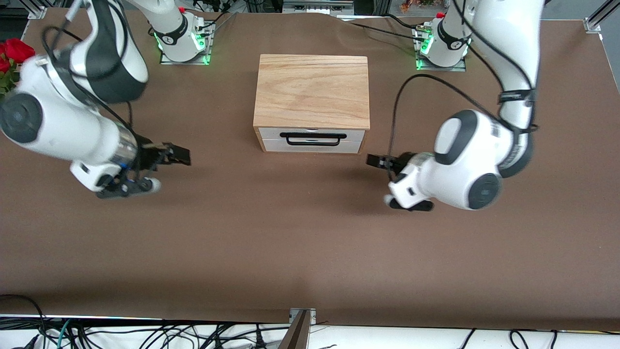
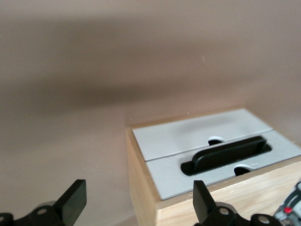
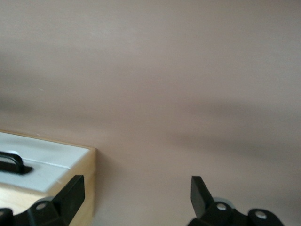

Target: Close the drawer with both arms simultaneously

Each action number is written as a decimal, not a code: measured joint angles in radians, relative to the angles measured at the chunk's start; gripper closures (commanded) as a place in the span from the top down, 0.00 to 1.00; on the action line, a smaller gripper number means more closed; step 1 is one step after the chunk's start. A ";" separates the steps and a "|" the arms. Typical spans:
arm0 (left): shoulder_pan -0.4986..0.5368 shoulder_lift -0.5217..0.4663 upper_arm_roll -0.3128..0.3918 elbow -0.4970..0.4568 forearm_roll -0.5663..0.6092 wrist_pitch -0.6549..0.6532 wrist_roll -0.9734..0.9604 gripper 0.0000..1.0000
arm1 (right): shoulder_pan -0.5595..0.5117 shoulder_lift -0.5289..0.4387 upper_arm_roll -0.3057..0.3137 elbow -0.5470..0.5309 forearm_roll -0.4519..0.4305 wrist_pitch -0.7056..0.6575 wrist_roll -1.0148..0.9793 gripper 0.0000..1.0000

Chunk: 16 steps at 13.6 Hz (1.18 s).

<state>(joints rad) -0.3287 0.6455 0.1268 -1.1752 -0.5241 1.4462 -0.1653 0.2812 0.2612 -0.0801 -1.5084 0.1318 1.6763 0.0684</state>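
Observation:
The drawer (image 1: 273,136) sits pushed into the light oak casing (image 1: 312,92), its white front panel about flush and its black bar handle (image 1: 313,139) facing the front camera. My left gripper (image 1: 375,161) is open and empty, high over the table beside the box toward the left arm's end, apart from it. Its wrist view shows its fingertips spread (image 2: 138,200) before the casing's corner, with the drawer front (image 2: 174,169) and the handle (image 2: 228,153). My right gripper (image 1: 180,155) is open and empty, high over the table toward the right arm's end, apart from the box. Its wrist view (image 3: 137,188) shows the drawer front (image 3: 47,162).
The brown table (image 1: 310,242) spreads wide in front of the box. Red flowers (image 1: 14,53) stand at the table's edge by the right arm. The arm bases (image 1: 184,39) stand beside the box's back. Cables (image 1: 145,334) hang along the edge nearest the front camera.

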 measured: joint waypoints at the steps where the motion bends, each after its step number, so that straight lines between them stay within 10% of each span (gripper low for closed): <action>1: 0.042 -0.021 0.001 0.010 0.021 -0.003 0.004 1.00 | 0.000 -0.064 -0.009 -0.048 -0.040 0.000 0.000 1.00; 5: 0.130 -0.114 0.001 0.015 0.209 -0.017 0.014 1.00 | 0.000 -0.193 -0.064 -0.102 -0.199 0.001 -0.024 1.00; 16: 0.198 -0.346 0.005 -0.043 0.413 -0.035 0.013 1.00 | 0.023 -0.148 -0.040 -0.108 -0.171 0.006 -0.058 1.00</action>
<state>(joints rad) -0.1303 0.2998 0.1323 -1.2177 -0.1108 1.4116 -0.1525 0.3043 0.1127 -0.1198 -1.6162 -0.0389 1.6828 0.0101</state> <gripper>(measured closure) 0.000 0.000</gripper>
